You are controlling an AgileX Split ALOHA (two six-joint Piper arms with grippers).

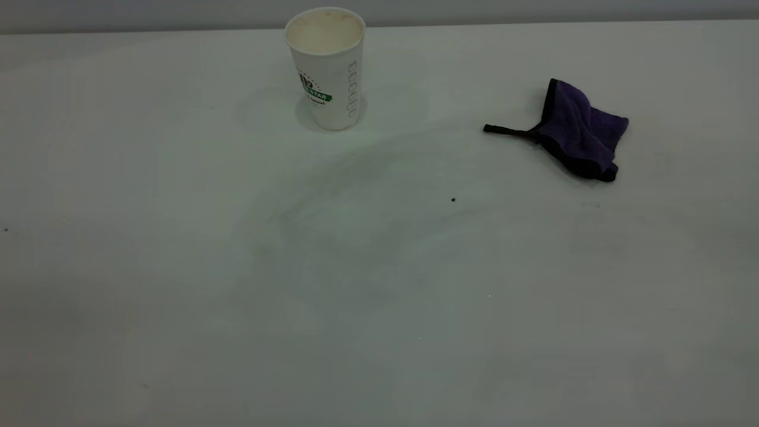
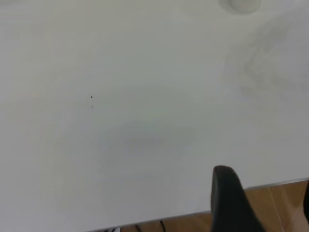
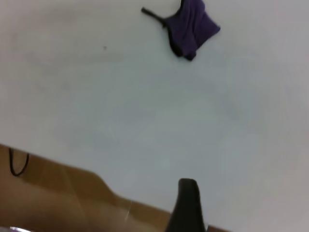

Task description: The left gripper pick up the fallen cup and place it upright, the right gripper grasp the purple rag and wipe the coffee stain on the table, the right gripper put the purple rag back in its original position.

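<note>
Cup [image 1: 327,65] stands upright near the far edge of the table [image 1: 178,284], with the purple rag [image 1: 578,130] lying crumpled well apart to its right, strap pointing toward the cup. Faint smears mark the surface between them. Each wrist view shows only one dark finger [image 2: 231,200] [image 3: 186,208] at the table's near edge, but the left gripper is open, while whether the right one is open cannot be told; neither holds anything visible.

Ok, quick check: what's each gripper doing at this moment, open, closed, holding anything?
Left gripper: holding nothing, back at the table edge; partly open.
Right gripper: holding nothing, back at the table edge; open or closed cannot be told.
</note>
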